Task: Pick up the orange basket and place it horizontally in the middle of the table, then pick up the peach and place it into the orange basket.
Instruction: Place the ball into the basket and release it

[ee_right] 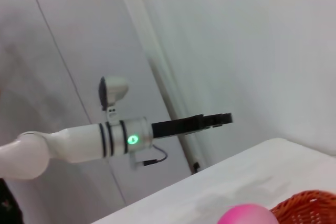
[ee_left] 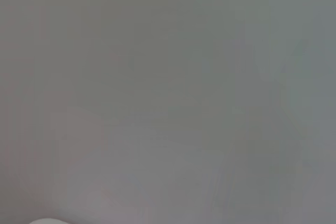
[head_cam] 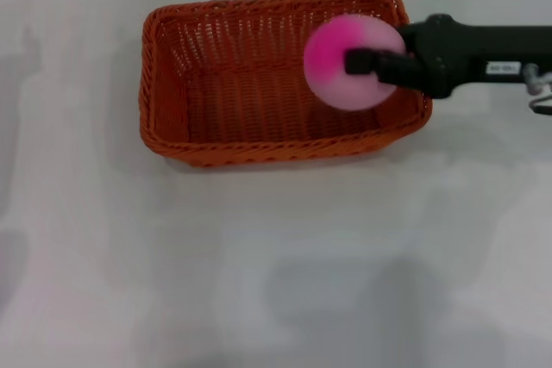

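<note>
The right gripper (head_cam: 373, 63) is reaching in from the robot's right, its jaws closed on the peach (head_cam: 345, 62) and carrying it above the right-hand part of the orange basket (head_cam: 259, 84). One dark finger is lying across the face of the fruit in the head view. The basket is sitting lengthwise across the middle-far part of the table (head_cam: 276, 265), so the first half of the task looks done, and the step in hand is judged to be the drop of the peach into the basket.

The next move is likely calling for the jaws to come a little lower and further inside the rim, then to part, so that the fruit is falling onto the woven floor below them and not onto the braided edge just beside them.

The peach is a smooth round ball, hot pink fading to pale pink-white. The basket is burnt orange wickerwork with sloping openwork sides, rounded corners and a thick braided rim. The table is plain, white and smooth.

The left gripper (ee_right: 218, 119) is hanging well apart from the work, seen far off in the right wrist view, and whether it is open cannot be told.
</note>
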Tool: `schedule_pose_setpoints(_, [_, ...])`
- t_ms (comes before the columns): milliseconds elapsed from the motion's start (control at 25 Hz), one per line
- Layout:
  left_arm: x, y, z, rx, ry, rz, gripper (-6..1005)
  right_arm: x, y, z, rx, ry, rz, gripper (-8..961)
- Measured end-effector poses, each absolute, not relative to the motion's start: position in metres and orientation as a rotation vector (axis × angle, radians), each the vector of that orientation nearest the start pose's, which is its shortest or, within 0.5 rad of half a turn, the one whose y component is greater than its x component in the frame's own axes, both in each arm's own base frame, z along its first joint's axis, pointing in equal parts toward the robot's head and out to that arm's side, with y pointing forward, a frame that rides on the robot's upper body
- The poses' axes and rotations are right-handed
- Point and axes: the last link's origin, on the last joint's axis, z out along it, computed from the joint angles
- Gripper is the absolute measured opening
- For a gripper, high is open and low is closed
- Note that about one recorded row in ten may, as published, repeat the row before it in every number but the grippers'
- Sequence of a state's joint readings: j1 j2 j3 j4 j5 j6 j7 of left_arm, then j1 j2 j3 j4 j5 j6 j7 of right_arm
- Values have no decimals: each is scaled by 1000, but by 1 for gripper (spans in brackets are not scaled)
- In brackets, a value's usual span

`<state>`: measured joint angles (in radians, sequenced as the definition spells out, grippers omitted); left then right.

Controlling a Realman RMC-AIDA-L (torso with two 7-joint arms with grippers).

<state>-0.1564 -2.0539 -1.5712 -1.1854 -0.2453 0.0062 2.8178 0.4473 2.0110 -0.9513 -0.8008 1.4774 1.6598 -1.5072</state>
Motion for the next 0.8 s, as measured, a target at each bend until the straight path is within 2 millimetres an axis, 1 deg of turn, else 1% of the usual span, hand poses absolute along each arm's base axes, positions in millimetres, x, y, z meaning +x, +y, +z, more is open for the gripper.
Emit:
schedule_pose_setpoints(80, [-291, 377, 60, -1464, -1022, -601, 527, 227, 332, 30, -2749, 707, 929, 188])
schedule_pose_setpoints(120, [-291, 377, 60, -1464, -1022, -601, 527, 227, 332, 30, -2749, 707, 929, 189])
schedule_pose_setpoints(320, [-293, 377, 61, -1455, -1027, -601, 527, 219, 346, 20, -2733, 704, 906, 190])
schedule_pose_setpoints(520, [-291, 379, 60, -1458, -1025, -607, 527, 216, 351, 14, -2722, 702, 893, 191])
schedule_pose_setpoints(680, [-293, 377, 60, -1452, -1024, -609, 526, 209, 360, 4, -2716, 686, 893, 192])
schedule_pose_setpoints(800, [-294, 376, 59, -1450, -1024, -609, 526, 206, 362, 0, -2717, 680, 885, 192])
